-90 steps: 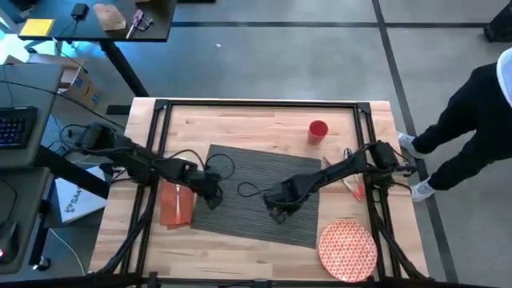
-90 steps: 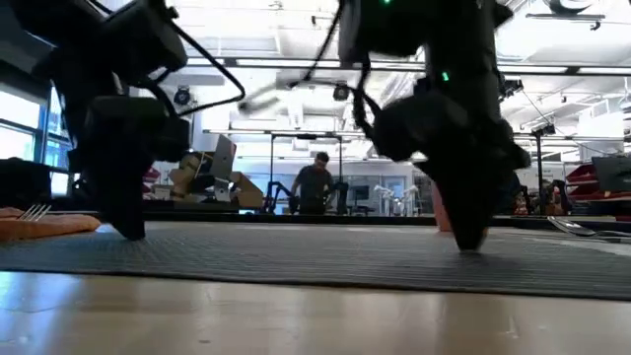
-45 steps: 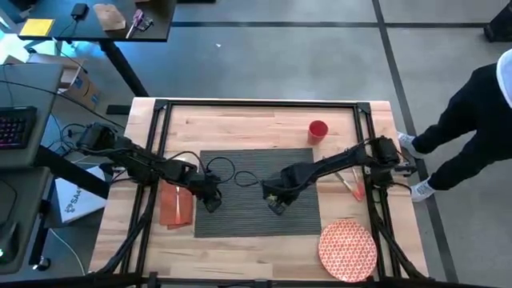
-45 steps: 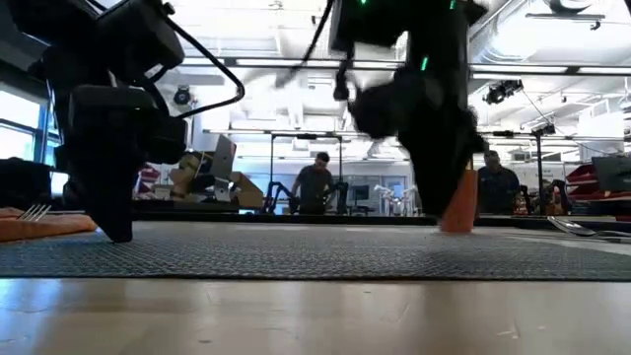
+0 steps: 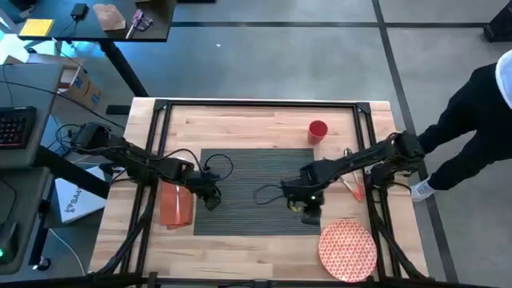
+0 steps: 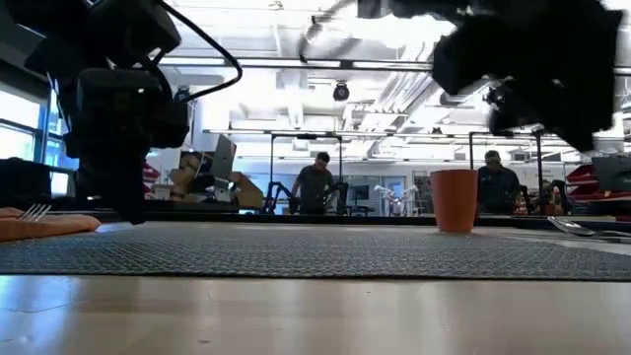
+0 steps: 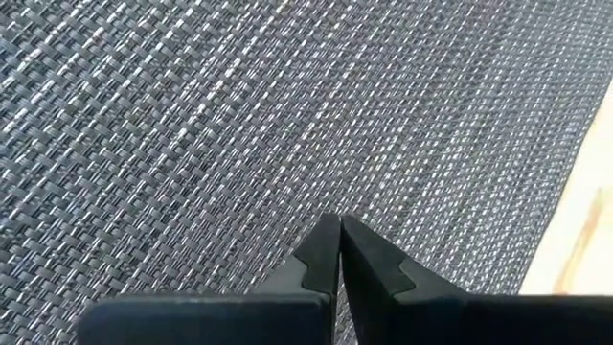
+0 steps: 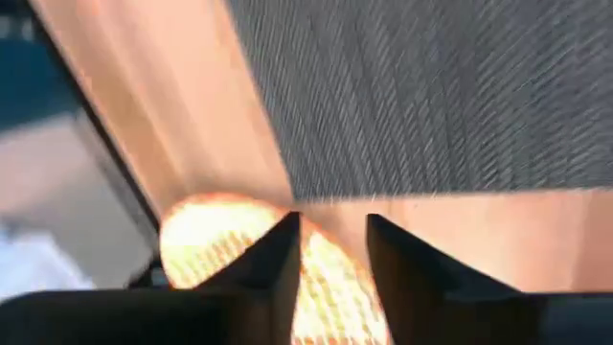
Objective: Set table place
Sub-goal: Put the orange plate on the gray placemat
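Note:
The dark grey ribbed placemat (image 5: 256,190) lies flat on the wooden table (image 5: 240,124), square with its edges. My left gripper (image 5: 212,202) is shut and hangs just above the mat's left part (image 7: 192,115). My right gripper (image 5: 308,208) is open and raised over the mat's right near corner, with the patterned plate (image 8: 206,235) beyond its fingers. That plate (image 5: 348,250) rests at the table's near right. The orange napkin (image 5: 176,204) lies left of the mat with a fork (image 6: 35,210) on it. The red cup (image 5: 318,130) stands upright behind the mat.
Loose utensils, one with an orange handle (image 5: 352,180), lie between the mat and the table's right edge. A person (image 5: 480,120) stands just off the right side. A dark desk with clutter (image 5: 96,20) is at the far left. Bare wood shows along the far edge.
The placemat, which lay skewed, has turned about and now lies square with the table's edges. My right gripper has risen off it and gone toward the table's right edge. My left gripper has lifted slightly off the mat.

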You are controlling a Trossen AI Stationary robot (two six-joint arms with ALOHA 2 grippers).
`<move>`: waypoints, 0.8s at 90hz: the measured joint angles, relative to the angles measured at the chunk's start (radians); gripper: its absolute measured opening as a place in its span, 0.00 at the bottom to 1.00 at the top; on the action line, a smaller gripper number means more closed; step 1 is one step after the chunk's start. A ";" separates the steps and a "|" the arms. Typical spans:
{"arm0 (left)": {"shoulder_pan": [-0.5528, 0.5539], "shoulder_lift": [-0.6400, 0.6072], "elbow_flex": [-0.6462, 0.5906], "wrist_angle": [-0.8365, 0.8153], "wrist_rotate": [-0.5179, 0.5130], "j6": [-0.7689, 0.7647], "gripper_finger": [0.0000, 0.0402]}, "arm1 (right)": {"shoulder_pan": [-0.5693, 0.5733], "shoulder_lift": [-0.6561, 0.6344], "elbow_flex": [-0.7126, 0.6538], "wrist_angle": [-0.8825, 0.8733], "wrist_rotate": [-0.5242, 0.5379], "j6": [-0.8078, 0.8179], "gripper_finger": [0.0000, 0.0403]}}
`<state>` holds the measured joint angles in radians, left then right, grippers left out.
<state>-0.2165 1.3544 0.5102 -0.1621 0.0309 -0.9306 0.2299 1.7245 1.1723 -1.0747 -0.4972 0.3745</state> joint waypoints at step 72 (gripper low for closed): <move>-0.001 -0.002 0.001 0.004 0.015 -0.053 0.00 | 0.169 -0.003 -0.354 0.318 -0.055 -0.214 0.45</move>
<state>-0.2176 1.3529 0.5114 -0.1577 0.0463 -0.9836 0.3990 1.7213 0.8182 -0.7564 -0.5524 0.1605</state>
